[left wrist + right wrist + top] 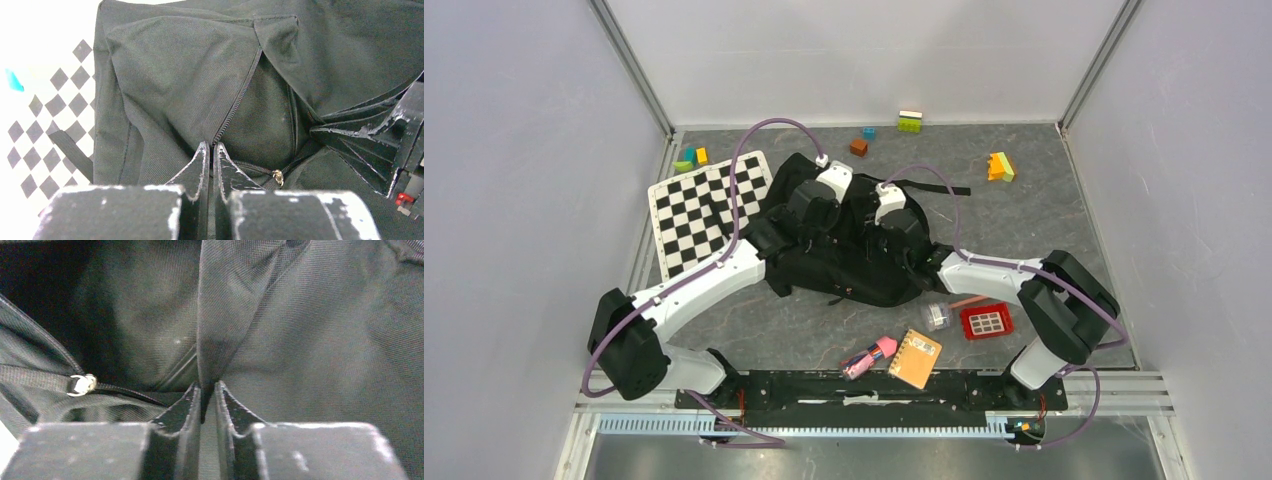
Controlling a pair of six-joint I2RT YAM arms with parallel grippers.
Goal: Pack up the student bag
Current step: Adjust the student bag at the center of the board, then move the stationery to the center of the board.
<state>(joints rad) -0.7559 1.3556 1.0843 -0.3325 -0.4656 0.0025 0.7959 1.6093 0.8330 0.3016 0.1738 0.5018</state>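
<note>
I saw my left arm [709, 282] and right arm [984, 273] wore white shells between bulky black joint housings, a thin lilac cable [769, 122] looping along each. Their black fingers [192, 172] were scuffed pale at the edges.

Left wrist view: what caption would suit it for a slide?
Closed fingers pinch the black student bag at its zipper, checkerboard mat at left.

One far overview, two close wrist views.
The top camera looks down from above and behind the arm bases and takes in the whole table [1064, 210]. The wrist cameras look forward past the left gripper [210, 148] and right gripper [207, 388], close against the student bag [849, 268] mid-table. All three views share its zip opening.
</note>
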